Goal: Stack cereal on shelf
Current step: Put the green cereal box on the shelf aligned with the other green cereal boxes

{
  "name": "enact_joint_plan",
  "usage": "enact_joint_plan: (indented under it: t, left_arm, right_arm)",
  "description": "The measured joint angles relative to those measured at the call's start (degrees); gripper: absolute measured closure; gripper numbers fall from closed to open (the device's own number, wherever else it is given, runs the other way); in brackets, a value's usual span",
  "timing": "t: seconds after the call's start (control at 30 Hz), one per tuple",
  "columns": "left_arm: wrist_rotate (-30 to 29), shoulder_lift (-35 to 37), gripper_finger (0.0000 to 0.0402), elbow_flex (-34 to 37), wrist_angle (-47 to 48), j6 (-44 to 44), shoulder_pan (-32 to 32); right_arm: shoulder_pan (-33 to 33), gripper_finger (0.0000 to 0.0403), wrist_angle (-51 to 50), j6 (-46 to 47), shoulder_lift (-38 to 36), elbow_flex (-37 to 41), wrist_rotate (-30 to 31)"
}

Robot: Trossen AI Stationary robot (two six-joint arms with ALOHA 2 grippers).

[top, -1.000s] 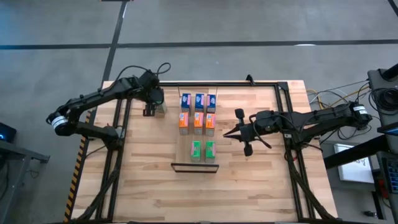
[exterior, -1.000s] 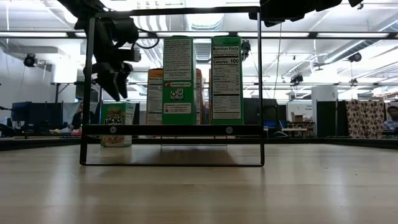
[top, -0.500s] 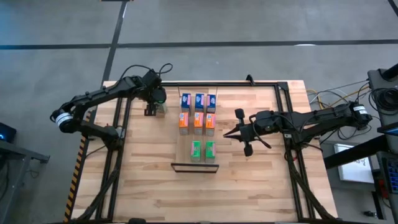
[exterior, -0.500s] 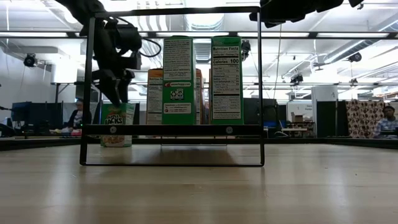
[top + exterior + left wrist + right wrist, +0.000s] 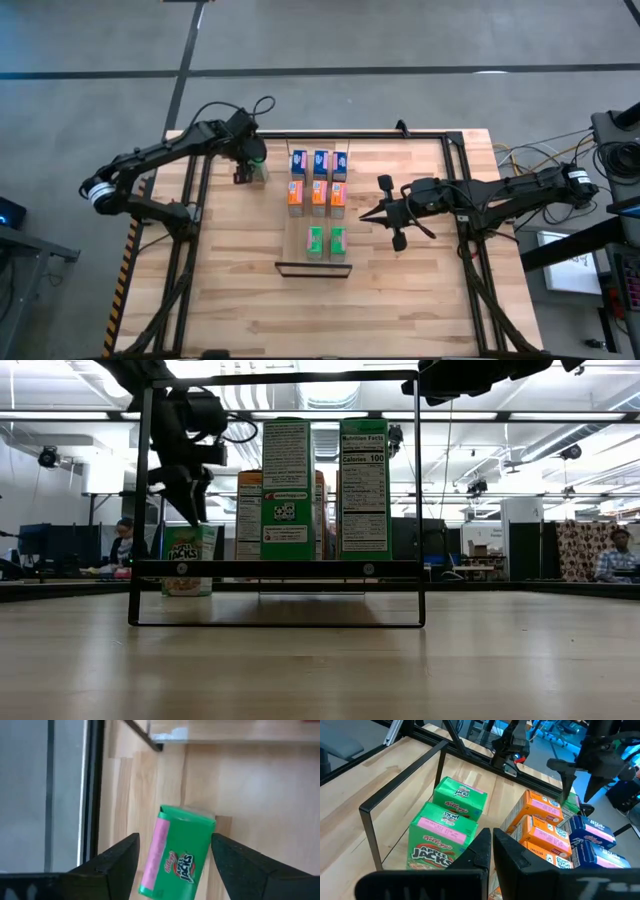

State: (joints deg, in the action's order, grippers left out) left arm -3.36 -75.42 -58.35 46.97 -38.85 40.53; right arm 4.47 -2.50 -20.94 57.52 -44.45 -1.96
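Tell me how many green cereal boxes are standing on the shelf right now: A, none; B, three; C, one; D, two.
D: the high view shows two green boxes side by side on the shelf, while the third green box stands off it on the table under the open left gripper.
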Motion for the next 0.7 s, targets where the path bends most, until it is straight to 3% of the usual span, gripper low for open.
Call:
enact_joint_plan:
  t: [0.37,0.7]
  left_arm:
    - [-1.6,-1.1,0.0107,-0.1,2.1,0.1,0.0]
    - [-1.6,-2.9,0.0103,-0.1,1.1,-1.7,0.2]
  right_arm:
    - [0.0,0.0394,0.0,0.0,0.0,0.0,0.0]
    - [0.0,0.0394,-0.5,-0.1,0.0,0.0,0.0]
